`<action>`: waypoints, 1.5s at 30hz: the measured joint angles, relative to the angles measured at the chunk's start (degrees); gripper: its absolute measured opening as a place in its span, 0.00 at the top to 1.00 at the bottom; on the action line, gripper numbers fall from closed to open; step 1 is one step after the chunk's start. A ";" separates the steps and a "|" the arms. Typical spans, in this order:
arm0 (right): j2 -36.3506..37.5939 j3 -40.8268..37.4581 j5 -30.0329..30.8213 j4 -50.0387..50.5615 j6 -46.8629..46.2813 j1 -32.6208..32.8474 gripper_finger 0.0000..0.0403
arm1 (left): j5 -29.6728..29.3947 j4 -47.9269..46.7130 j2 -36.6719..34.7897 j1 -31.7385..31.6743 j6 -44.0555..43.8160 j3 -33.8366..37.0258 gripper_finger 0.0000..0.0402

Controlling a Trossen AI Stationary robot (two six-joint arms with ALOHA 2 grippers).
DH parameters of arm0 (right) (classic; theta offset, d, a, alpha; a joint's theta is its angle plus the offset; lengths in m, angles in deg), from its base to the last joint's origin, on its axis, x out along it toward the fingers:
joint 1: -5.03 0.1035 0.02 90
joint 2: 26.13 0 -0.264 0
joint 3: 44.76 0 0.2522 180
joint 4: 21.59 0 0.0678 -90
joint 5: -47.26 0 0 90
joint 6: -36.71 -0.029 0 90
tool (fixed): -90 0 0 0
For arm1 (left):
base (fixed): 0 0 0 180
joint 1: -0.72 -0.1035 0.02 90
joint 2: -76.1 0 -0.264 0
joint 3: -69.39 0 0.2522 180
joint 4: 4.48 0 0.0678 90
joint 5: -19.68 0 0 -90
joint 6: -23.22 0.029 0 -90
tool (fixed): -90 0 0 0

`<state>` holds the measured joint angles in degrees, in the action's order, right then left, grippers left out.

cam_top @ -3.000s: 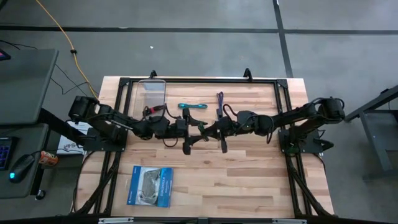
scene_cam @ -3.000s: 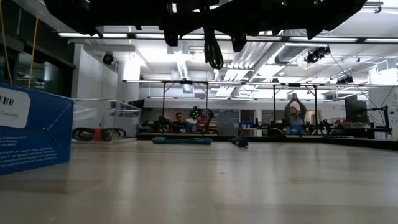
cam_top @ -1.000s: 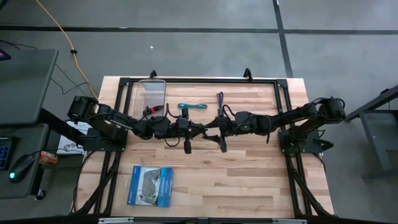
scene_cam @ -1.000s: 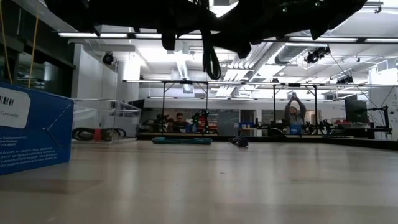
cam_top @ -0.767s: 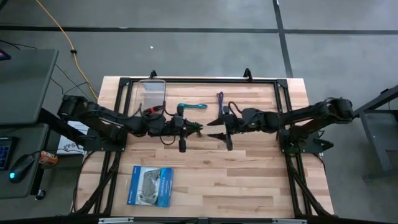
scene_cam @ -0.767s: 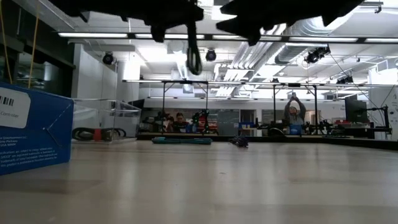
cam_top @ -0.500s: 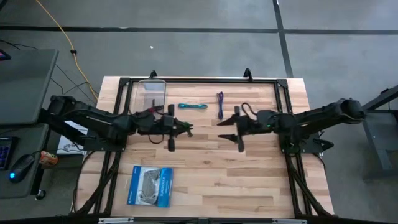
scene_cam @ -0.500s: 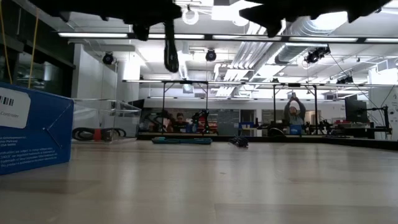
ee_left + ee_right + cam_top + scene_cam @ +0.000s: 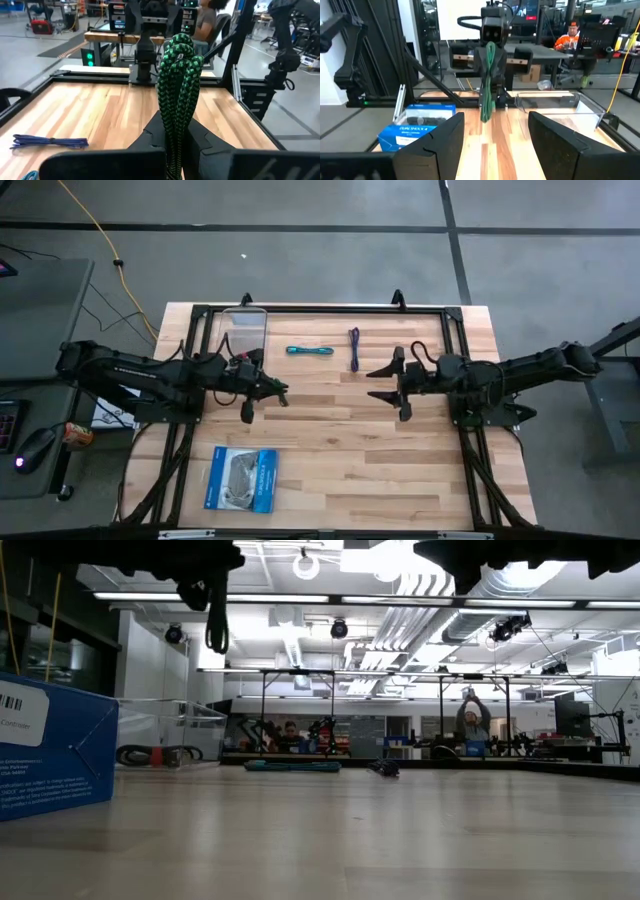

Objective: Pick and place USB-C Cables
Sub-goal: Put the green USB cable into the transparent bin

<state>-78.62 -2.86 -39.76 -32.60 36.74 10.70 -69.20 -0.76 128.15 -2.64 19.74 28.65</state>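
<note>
The left tool (image 9: 262, 393), left of centre in the high view, is clamping the green braided cable bundle (image 9: 177, 90) above the table (image 9: 330, 460). The right tool (image 9: 386, 383) is hanging open at centre-right.

My left gripper (image 9: 262, 392) hangs above the table (image 9: 330, 470) on the left side, just in front of the clear bin (image 9: 245, 330) at the back-left. A cable bundle (image 9: 177, 95) sits pinched between its fingers. My right gripper (image 9: 385, 384) faces it from the right, well apart. Two more cables lie behind the gap between us: one (image 9: 309, 351) left, one (image 9: 354, 348) right. The blue box (image 9: 240, 479) lies at the front-left.
</note>
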 joint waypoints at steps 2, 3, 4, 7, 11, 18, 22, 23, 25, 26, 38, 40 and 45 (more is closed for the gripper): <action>-0.27 0.00 0.00 -0.17 -0.01 0.00 0.48 | -0.01 -1.44 -0.38 0.00 -0.34 0.02 1.00; -0.32 0.00 0.00 0.04 -0.01 0.00 0.48 | -0.01 -1.44 -0.39 0.01 -0.42 0.02 1.00; -0.32 0.00 0.00 0.07 0.00 0.00 0.48 | -0.01 -1.47 -0.39 0.02 -0.48 0.02 1.00; -0.30 0.00 0.00 -0.05 -0.02 0.00 0.48 | -0.02 -1.42 -0.39 0.02 -0.87 0.02 1.00; -0.30 0.00 0.02 0.15 -0.01 0.00 0.48 | -0.02 -1.42 -0.37 0.00 -1.33 0.02 1.00; -0.30 0.00 0.02 0.57 -0.02 0.00 0.48 | -0.02 -1.42 -0.37 0.00 -1.90 0.02 1.00; -0.30 0.00 0.03 1.07 -0.02 0.00 0.48 | -0.02 -1.42 -0.37 0.00 -1.92 0.02 1.00; -0.30 0.00 0.04 1.07 -0.02 0.00 0.48 | -0.02 -1.42 -0.37 0.00 -1.92 0.02 1.00; -0.30 0.00 0.04 1.07 -0.02 0.00 0.48 | -0.02 -1.42 -0.37 0.00 -2.04 0.02 1.00; -0.30 0.00 0.04 1.07 -0.02 0.00 0.48 | -0.02 -1.42 -0.37 0.00 -2.22 0.02 1.00; -0.30 0.02 0.06 1.40 -0.02 0.00 0.48 | -15.20 -0.94 -0.35 0.00 -5.22 0.00 1.00; -0.30 0.02 0.07 1.42 -0.02 0.00 0.48 | -24.93 -1.11 -0.35 0.00 -5.94 -0.15 1.00; -0.30 0.02 0.07 1.42 -0.02 0.00 0.48 | -44.42 -12.01 -0.31 -2.59 -6.32 -5.38 1.00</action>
<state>-78.92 -2.84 -39.69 -31.19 36.72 10.70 -113.62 -12.77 127.84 -5.23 13.42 23.27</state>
